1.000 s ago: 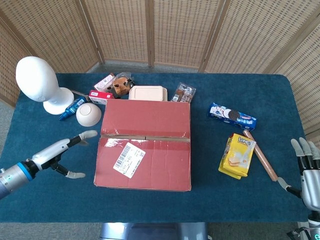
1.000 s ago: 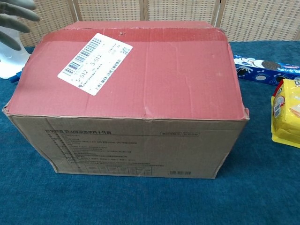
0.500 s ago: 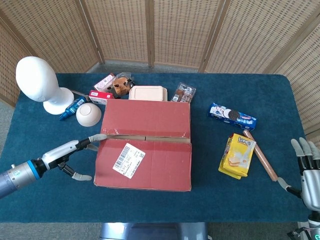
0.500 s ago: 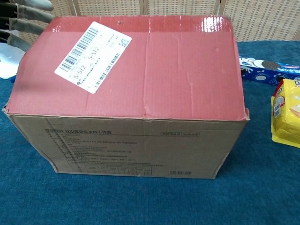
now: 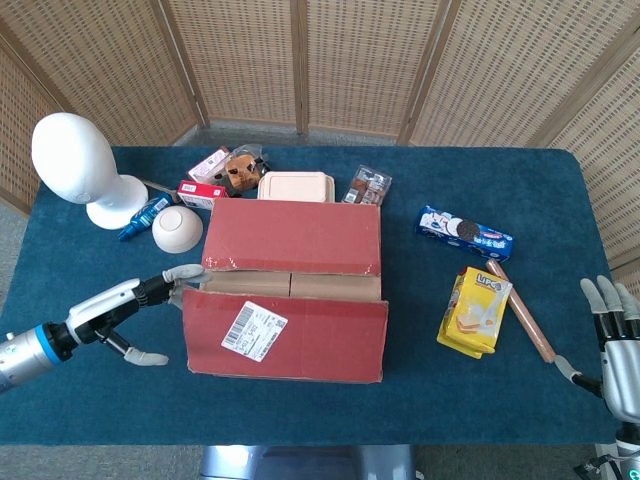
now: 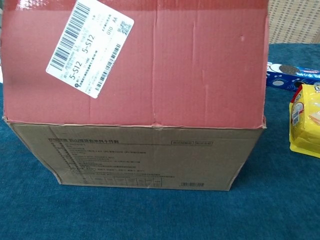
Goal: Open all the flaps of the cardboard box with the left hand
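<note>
Sitting just right of the left robot hand (image 5: 140,300), fingers spread and ungrasping, is the cardboard box (image 5: 290,290).

The near flap (image 5: 285,337) of the box (image 5: 291,288) has swung up from flat to partly raised, opening a gap that shows the inner flaps (image 5: 290,285) beneath. In the chest view it now fills the upper frame, label (image 6: 89,47) higher up. The left hand (image 5: 130,310) has risen a little, fingertips (image 5: 185,272) by the box's left edge.
</note>
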Action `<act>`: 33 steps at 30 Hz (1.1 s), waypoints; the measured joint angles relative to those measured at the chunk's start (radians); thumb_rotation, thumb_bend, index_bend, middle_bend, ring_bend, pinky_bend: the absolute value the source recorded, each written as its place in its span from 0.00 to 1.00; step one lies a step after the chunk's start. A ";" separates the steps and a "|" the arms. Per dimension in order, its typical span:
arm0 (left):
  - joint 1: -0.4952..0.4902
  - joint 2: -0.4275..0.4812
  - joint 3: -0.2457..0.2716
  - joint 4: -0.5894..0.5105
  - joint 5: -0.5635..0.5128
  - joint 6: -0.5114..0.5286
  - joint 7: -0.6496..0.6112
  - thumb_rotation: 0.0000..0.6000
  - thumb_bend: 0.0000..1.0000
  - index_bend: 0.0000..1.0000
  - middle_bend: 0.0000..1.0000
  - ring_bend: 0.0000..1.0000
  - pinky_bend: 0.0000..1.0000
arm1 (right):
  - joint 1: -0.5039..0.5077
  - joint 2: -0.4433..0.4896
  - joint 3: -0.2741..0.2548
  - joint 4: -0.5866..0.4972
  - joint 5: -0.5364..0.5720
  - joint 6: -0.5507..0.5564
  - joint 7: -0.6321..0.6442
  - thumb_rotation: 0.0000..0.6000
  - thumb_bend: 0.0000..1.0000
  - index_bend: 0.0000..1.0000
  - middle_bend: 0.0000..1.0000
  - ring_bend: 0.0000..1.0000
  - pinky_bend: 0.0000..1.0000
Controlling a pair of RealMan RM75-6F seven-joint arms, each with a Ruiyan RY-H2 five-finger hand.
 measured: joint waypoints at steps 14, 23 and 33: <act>-0.018 -0.056 0.060 0.073 0.089 0.148 -0.138 1.00 0.00 0.05 0.24 0.29 0.51 | 0.002 -0.001 -0.002 -0.003 0.002 -0.008 -0.011 1.00 0.00 0.00 0.00 0.00 0.14; -0.065 -0.076 0.099 0.058 0.126 0.117 -0.136 1.00 0.00 0.05 0.24 0.31 0.53 | 0.002 0.000 -0.001 -0.006 0.004 -0.007 -0.010 1.00 0.00 0.00 0.00 0.00 0.14; -0.110 -0.103 0.158 0.083 0.185 0.153 -0.180 1.00 0.00 0.04 0.24 0.32 0.56 | 0.001 0.004 0.000 -0.004 0.005 -0.006 0.001 1.00 0.00 0.00 0.00 0.00 0.14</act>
